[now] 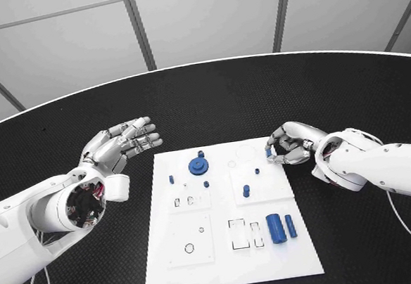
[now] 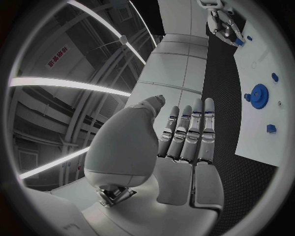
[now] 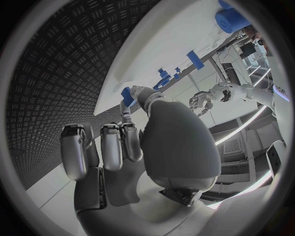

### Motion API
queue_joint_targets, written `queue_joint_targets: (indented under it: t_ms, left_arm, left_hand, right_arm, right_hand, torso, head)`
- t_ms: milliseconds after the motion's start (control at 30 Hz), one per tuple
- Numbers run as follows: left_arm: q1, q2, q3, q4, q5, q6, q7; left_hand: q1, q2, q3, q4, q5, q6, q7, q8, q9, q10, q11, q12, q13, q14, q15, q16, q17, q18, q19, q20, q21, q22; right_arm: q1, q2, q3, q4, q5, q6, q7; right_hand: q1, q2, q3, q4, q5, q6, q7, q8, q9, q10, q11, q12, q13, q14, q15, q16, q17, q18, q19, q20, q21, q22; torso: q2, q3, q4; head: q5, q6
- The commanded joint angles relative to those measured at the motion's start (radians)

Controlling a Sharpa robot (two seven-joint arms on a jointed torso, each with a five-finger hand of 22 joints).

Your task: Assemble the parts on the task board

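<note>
Parts (image 1: 275,228) lie scattered on the white board (image 1: 233,269) mid-table; right hand (image 1: 289,144) at the board's far right edge pinches a small blue piece (image 3: 127,95), left hand (image 1: 122,143) hovers beside the board, fingers straight, empty.

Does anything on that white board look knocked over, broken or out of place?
Nothing stands out. The task board lies flat and square, and the blue gear and blue cylinder rest tidily on it. No damage shows.
</note>
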Motion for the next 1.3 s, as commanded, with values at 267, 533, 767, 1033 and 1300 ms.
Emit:
queue_joint_targets:
  t_ms: [267,533,767,1033,1300]
  left_arm:
    - [0.000,0.010,0.000,-0.016,0.000,0.002,0.000]
    - [0.000,0.032,0.000,-0.048,0.000,0.007,-0.004]
    - [0.000,0.050,0.000,-0.069,0.000,0.011,-0.007]
    - [0.000,0.061,0.000,-0.080,0.000,0.014,-0.010]
    - [0.000,0.065,0.000,-0.086,0.000,0.015,-0.012]
  left_hand:
    - [0.000,-0.003,0.006,-0.001,-0.001,0.006,0.046,-0.003,-0.001,0.007,0.003,-0.003,-0.001,-0.010,-0.001,-0.006,0.001,0.019,-0.006,0.003,0.004,0.001]
    - [0.000,-0.003,0.007,-0.001,-0.002,0.006,0.047,-0.003,-0.001,0.007,0.003,-0.004,-0.001,-0.009,-0.001,-0.006,0.002,0.019,-0.007,0.003,0.005,0.002]
    - [0.000,-0.003,0.008,-0.002,-0.002,0.006,0.046,-0.003,-0.001,0.008,0.003,-0.004,0.000,-0.009,-0.001,-0.006,0.002,0.019,-0.007,0.003,0.006,0.002]
    - [0.000,-0.003,0.008,-0.002,-0.002,0.007,0.046,-0.003,-0.001,0.008,0.003,-0.004,0.000,-0.009,-0.001,-0.006,0.002,0.019,-0.008,0.003,0.006,0.002]
    - [0.000,-0.003,0.009,-0.003,-0.002,0.007,0.046,-0.003,-0.001,0.009,0.002,-0.004,0.000,-0.009,-0.001,-0.006,0.003,0.019,-0.008,0.003,0.006,0.002]
  right_arm:
    - [0.009,-0.031,0.009,0.125,0.000,-0.024,-0.016]
    - [0.043,0.019,0.015,0.213,0.000,-0.011,-0.074]
    - [0.051,0.126,0.015,0.208,-0.017,-0.002,-0.120]
    - [0.039,0.248,0.004,0.160,-0.128,0.031,-0.201]
    - [-0.014,0.301,0.001,0.141,-0.227,0.049,-0.250]
  right_hand:
    - [0.001,0.028,0.007,-0.015,0.008,0.014,-0.019,0.031,0.038,0.059,-0.009,0.007,0.209,0.101,-0.008,0.007,0.244,-0.015,0.106,-0.009,0.006,0.263]
    - [0.003,0.033,0.014,-0.029,0.011,0.004,-0.016,0.038,0.047,0.056,-0.007,0.004,0.206,0.101,-0.006,0.007,0.245,-0.015,0.106,-0.010,0.006,0.263]
    - [0.004,0.036,0.019,-0.038,0.013,-0.005,-0.013,0.041,0.052,0.054,-0.005,0.000,0.203,0.101,-0.004,0.008,0.246,-0.015,0.106,-0.008,0.006,0.263]
    - [-0.006,0.039,0.027,-0.049,0.034,-0.020,-0.007,0.048,0.062,0.049,0.000,-0.005,0.199,0.101,0.002,0.007,0.245,-0.015,0.106,-0.004,0.006,0.263]
    - [-0.010,0.037,0.025,-0.050,0.034,-0.022,-0.007,0.049,0.064,0.047,0.000,-0.009,0.196,0.101,0.003,0.008,0.246,-0.015,0.106,-0.003,0.006,0.263]
  torso:
    - [-0.009,-0.0018,-0.0052]
    - [-0.023,-0.0073,-0.0063]
    - [-0.029,-0.0142,-0.0013]
    - [-0.024,-0.0136,-0.0036]
    - [-0.023,-0.0079,-0.0072]
  head:
    - [0.001,-0.001]
    - [0.013,-0.014]
    - [0.024,-0.019]
    - [0.047,-0.030]
    - [0.073,-0.042]
